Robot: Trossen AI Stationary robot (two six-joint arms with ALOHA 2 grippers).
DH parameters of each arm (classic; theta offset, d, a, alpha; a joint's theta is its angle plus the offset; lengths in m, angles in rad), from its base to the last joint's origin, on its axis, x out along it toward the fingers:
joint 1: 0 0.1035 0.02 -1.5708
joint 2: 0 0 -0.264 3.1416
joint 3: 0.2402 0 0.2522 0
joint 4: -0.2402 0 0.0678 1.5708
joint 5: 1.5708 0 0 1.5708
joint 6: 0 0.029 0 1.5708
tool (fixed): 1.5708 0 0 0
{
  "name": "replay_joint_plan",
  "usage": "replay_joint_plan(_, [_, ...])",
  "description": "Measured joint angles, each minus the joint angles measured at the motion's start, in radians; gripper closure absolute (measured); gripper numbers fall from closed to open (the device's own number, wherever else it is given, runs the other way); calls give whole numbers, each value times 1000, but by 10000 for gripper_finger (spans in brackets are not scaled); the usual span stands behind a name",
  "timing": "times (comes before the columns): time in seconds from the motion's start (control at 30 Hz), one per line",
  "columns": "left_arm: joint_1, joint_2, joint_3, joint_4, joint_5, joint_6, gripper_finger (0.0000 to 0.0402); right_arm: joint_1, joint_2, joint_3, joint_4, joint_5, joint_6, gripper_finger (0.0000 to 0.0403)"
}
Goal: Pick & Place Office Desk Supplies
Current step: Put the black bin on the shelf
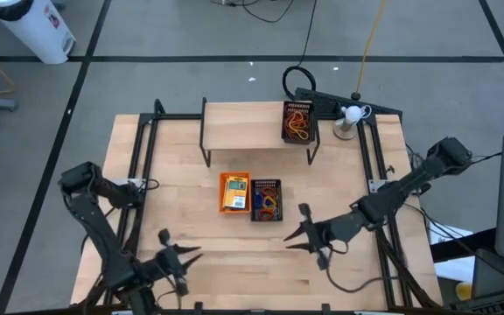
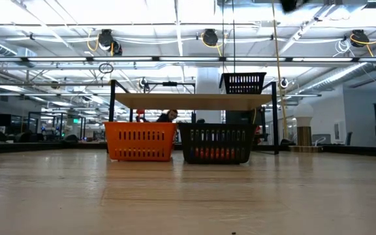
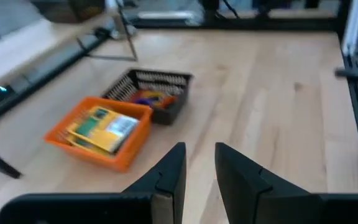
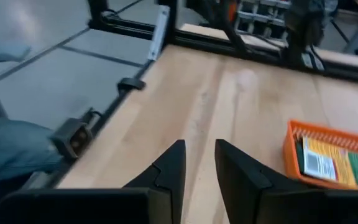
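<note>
Desk [image 1: 191,271]: wooden top; no loose supplies show on its bare surface in any view.
Riser [image 1: 243,122]: stands at the far middle of the desk.
Orange tray [image 1: 234,192]: desk centre, touching the black tray on its right; holds crayon boxes [image 1: 234,192].
Centre black tray [image 1: 266,199]: holds coloured rubber bands [image 1: 266,203].
Top black tray [image 1: 298,122]: sits on the riser's right end; holds orange bands.
Left pincer [image 1: 182,262]: near front-left edge, above the desk, fingers parted, holding nothing.
Right pincer [image 1: 297,229]: just right-front of the centre black tray, fingers slightly parted, holding nothing.
Progress: judged near or at completion; all visible supplies lie in trays, nothing is left to pick.
</note>
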Motion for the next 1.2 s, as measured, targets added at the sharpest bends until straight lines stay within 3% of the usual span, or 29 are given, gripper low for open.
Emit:
replay_joint_plan(0.2, [108,0,-29,380,136,496,314,-55,102,-55,113,1,52,328])
replay_joint_plan(0.37, [215,0,-30,520,346,788,314,-98,166,-55,143,1,27,328])
replay_joint_plan(0.53, [273,0,-30,499,453,807,314,-132,203,-55,128,1,28,328])
replay_joint_plan(0.97, [290,0,-30,486,449,815,314,-221,225,-50,25,-28,106,298])
replay_joint_plan(1.2, [294,0,-30,467,449,815,314,-240,240,14,-124,-50,125,284])
